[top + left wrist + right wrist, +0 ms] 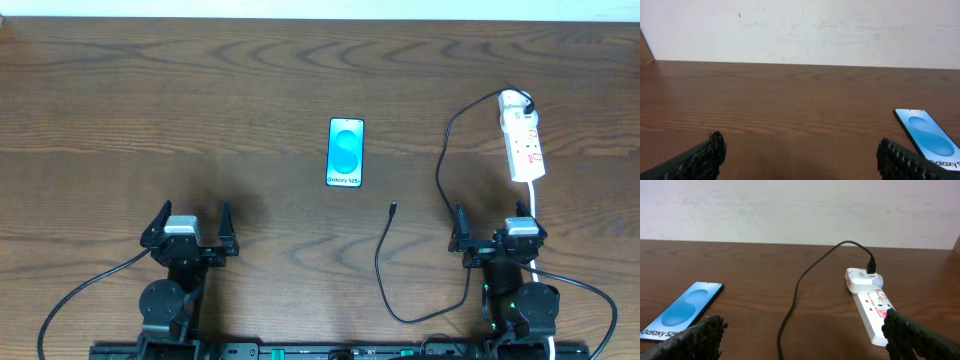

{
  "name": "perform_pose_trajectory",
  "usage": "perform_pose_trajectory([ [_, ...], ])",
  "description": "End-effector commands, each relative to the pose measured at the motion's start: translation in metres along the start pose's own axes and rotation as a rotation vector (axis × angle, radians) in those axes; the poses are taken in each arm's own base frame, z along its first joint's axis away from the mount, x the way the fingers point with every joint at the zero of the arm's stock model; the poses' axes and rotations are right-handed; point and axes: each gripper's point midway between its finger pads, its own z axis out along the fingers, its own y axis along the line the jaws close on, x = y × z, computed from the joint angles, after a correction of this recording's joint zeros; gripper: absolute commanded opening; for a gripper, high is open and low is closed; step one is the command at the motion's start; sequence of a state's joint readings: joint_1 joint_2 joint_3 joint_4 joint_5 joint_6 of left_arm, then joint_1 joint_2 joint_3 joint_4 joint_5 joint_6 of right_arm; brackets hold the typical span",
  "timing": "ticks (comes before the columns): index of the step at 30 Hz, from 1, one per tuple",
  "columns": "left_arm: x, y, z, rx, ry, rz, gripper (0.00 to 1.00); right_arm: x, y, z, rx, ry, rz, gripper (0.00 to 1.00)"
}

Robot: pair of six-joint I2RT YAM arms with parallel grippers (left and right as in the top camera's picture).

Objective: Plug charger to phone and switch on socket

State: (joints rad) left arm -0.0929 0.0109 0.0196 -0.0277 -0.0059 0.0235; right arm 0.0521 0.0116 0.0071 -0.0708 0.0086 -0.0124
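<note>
Clearly, phone [346, 152] reads "Galaxy S25", possibly; left gripper [193, 214] and right gripper [500, 216] spread.

lit phone [346, 152] face-up, charger [393, 209] unattached, socket [523, 140] right

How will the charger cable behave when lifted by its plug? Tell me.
Probably floppy: the charger lies in loose curves on the table, so it should sag and trail. Likely light, being thin; its small plug may swing.
</note>
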Motion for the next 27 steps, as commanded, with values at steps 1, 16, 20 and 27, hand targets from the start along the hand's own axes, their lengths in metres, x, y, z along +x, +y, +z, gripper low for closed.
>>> perform_pose_trajectory([
  [1, 0.016, 0.006, 0.001, -0.032, 0.051, 0.009, 0.98, 0.001, 0.000, 0.000, 0.001, 0.001, -0.012, 0.99],
  [16, 0.016, 0.006, 0.001, -0.032, 0.051, 0.009, 0.98, 0.001, 0.000, 0.000, 0.001, 0.001, -0.012, 0.99],
  [20, 0.016, 0.006, 0.001, -0.032, 0.051, 0.009, 0.98, 0.001, 0.000, 0.000, 0.001, 0.001, -0.012, 0.99],
  [27, -0.003, -0.016, 0.000, 0.098, -0.028, 0.000, 0.98, 0.001, 0.000, 0.000, 0.001, 0.000, -0.012, 0.99],
])
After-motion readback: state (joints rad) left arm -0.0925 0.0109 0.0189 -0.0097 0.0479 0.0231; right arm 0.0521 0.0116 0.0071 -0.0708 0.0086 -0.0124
